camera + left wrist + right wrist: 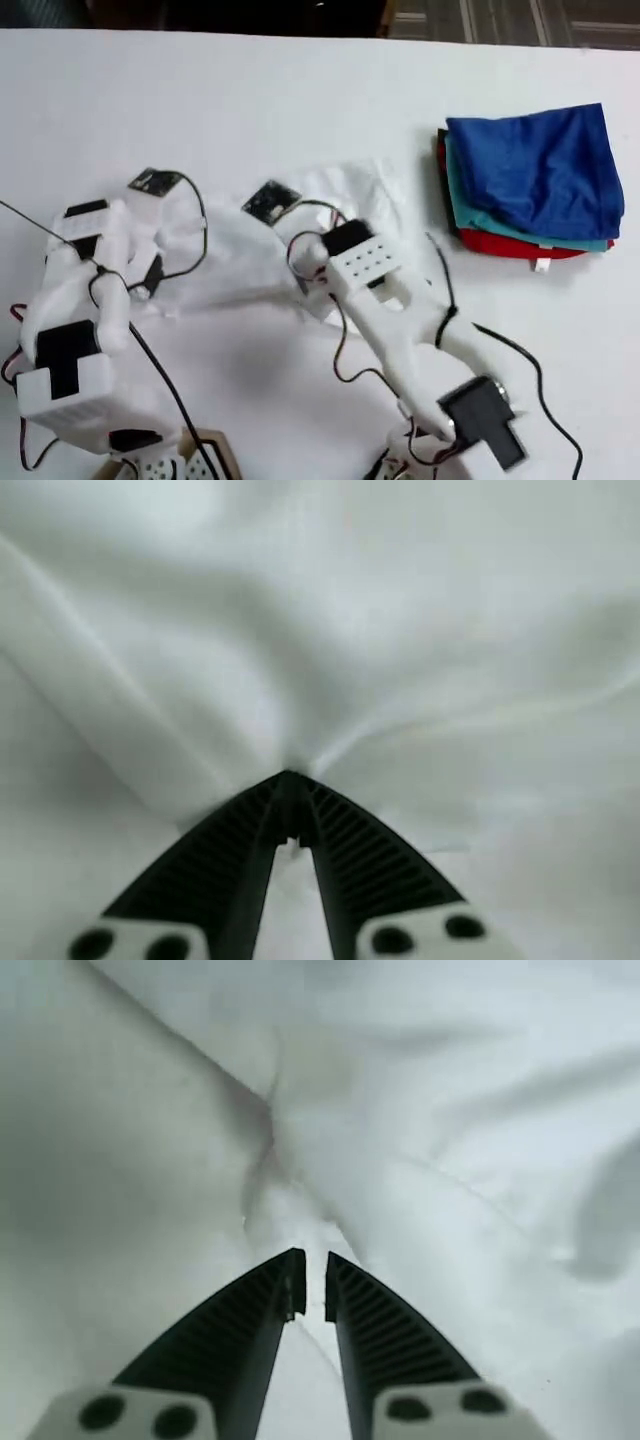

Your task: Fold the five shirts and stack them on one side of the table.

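Left fingers (235,855) pinched shut on white shirt (235,265), which lies crumpled mid-tabletop (300,90). Right fingers (385,1335) nearly closed, a fold of the same shirt between them. Folded stack (530,175), blue on top, far right.

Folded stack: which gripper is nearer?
Right. The right gripper pinches the white shirt on the side toward the stack; the left gripper pinches its far side.
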